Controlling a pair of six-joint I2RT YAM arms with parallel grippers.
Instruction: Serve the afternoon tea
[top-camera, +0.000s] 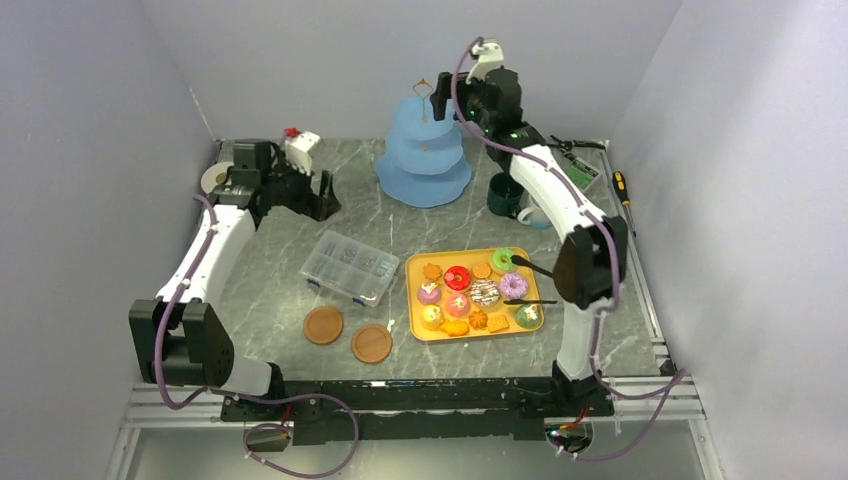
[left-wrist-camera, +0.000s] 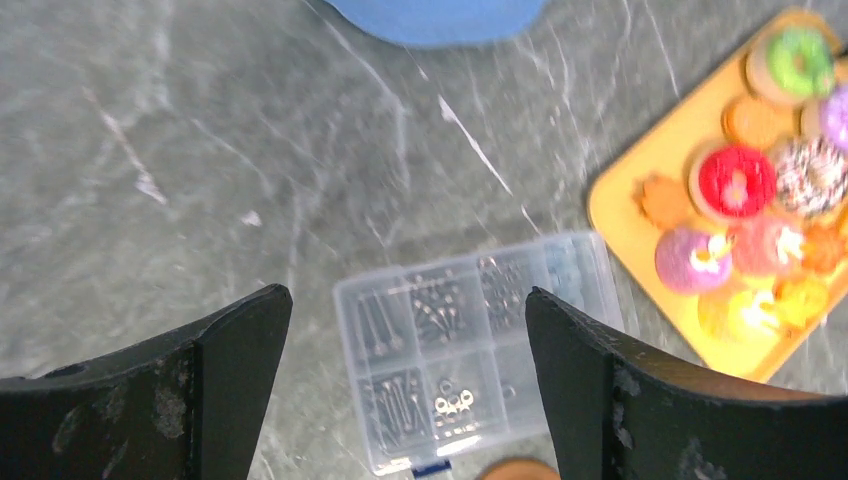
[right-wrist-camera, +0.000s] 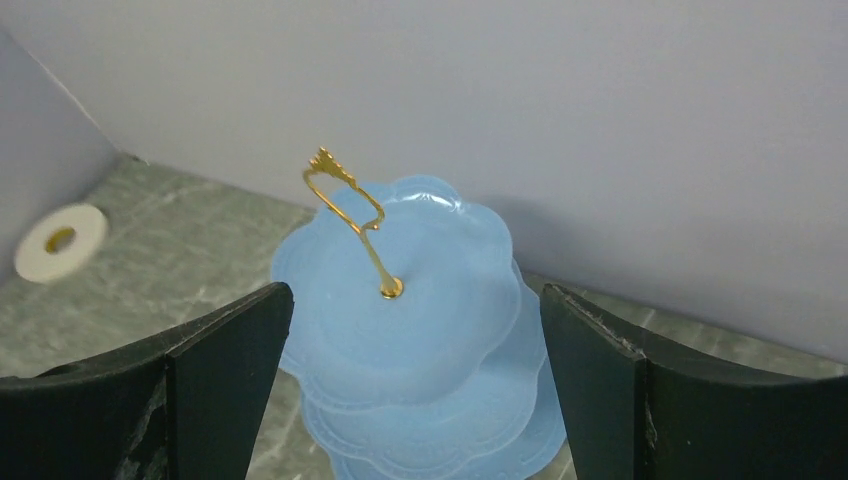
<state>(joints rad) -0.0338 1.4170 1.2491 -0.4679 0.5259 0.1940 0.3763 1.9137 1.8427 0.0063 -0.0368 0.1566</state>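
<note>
The light-blue three-tier stand (top-camera: 425, 150) with its gold loop (top-camera: 428, 88) stands at the back centre. My right gripper (top-camera: 447, 98) hovers open and empty beside the loop; in the right wrist view (right-wrist-camera: 415, 300) the stand (right-wrist-camera: 420, 330) and loop (right-wrist-camera: 345, 200) lie between and beyond the jaws. Toy doughnuts, biscuits and cakes (top-camera: 470, 295) fill a yellow tray (top-camera: 412, 300). A dark-green mug (top-camera: 505, 195) and a white mug (top-camera: 537, 216) stand right of the stand. My left gripper (top-camera: 325, 195) is open and empty at the back left, shown in its wrist view (left-wrist-camera: 408, 300).
A clear compartment box (top-camera: 350, 265) (left-wrist-camera: 470, 340) lies left of the tray (left-wrist-camera: 620, 215). Two brown coasters (top-camera: 323, 325) (top-camera: 371, 343) sit in front. Black tongs (top-camera: 532, 268) rest on the tray's right side. A tape roll (top-camera: 213, 178) (right-wrist-camera: 60, 240) lies back left, a screwdriver (top-camera: 622, 185) back right.
</note>
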